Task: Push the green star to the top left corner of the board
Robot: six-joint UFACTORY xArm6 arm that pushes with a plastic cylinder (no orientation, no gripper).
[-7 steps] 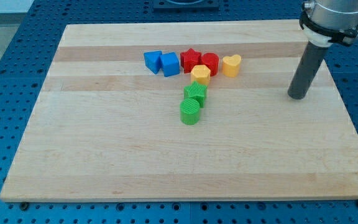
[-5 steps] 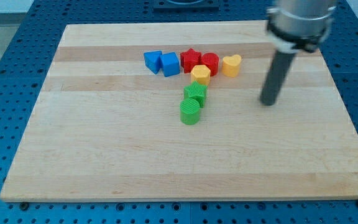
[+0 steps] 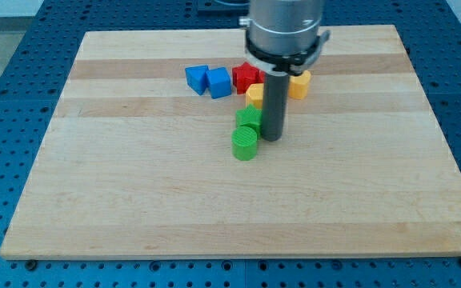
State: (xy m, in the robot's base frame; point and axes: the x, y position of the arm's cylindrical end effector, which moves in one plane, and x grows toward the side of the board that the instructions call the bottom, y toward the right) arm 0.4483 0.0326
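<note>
The green star (image 3: 248, 118) lies near the middle of the wooden board (image 3: 134, 176), touching a green cylinder (image 3: 245, 145) just below it. My tip (image 3: 272, 138) rests on the board right beside the star's right side, level with the gap between star and cylinder. The rod partly hides the star's right edge. A yellow block (image 3: 254, 94) sits just above the star.
Above the star runs a row of blocks: two blue blocks (image 3: 198, 78) (image 3: 218, 82), a red star (image 3: 246, 76), and a yellow heart (image 3: 299, 84) partly behind the rod. A red cylinder is hidden behind the rod.
The rod has swept from the board's right side leftwards to the green star's right side. No block has visibly moved.
</note>
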